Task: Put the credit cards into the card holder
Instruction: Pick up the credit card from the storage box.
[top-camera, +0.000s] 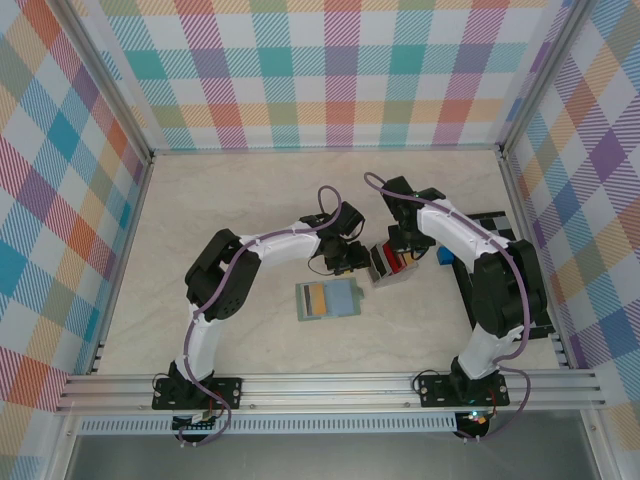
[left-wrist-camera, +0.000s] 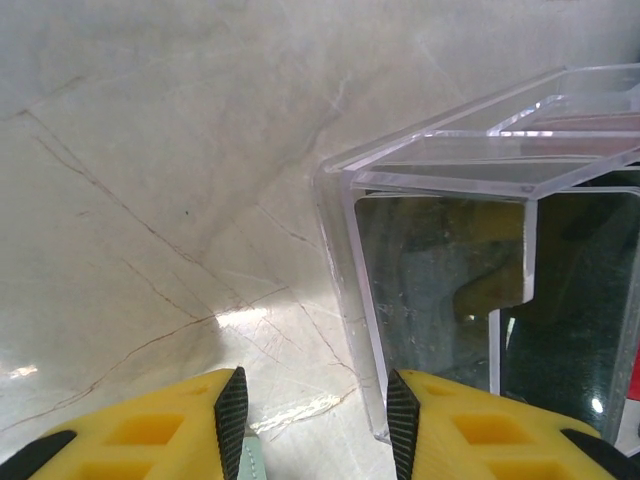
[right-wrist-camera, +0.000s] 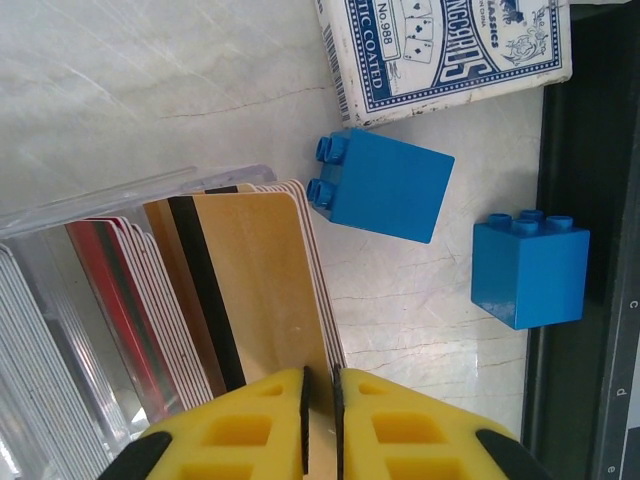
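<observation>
Right gripper (right-wrist-camera: 320, 410): fingers pinched together on one edge of the orange-yellow card (right-wrist-camera: 250, 285); the card stands on edge in the clear stand (right-wrist-camera: 120, 197)
Left gripper (left-wrist-camera: 310, 420): jaws apart, nothing between them; it hovers just beside a corner of the clear stand
Credit cards (right-wrist-camera: 105, 285): thin, stiff, light, glossy plastic; probably slippery; best pinched flat on both faces near an edge and drawn straight out
Look: red, grey-white and orange-yellow with a dark stripe; packed upright
Card holder (top-camera: 328, 300): sage-green; lies open and flat on the table (top-camera: 200, 200), near the stand; possibly one card already inside, too small to tell
</observation>
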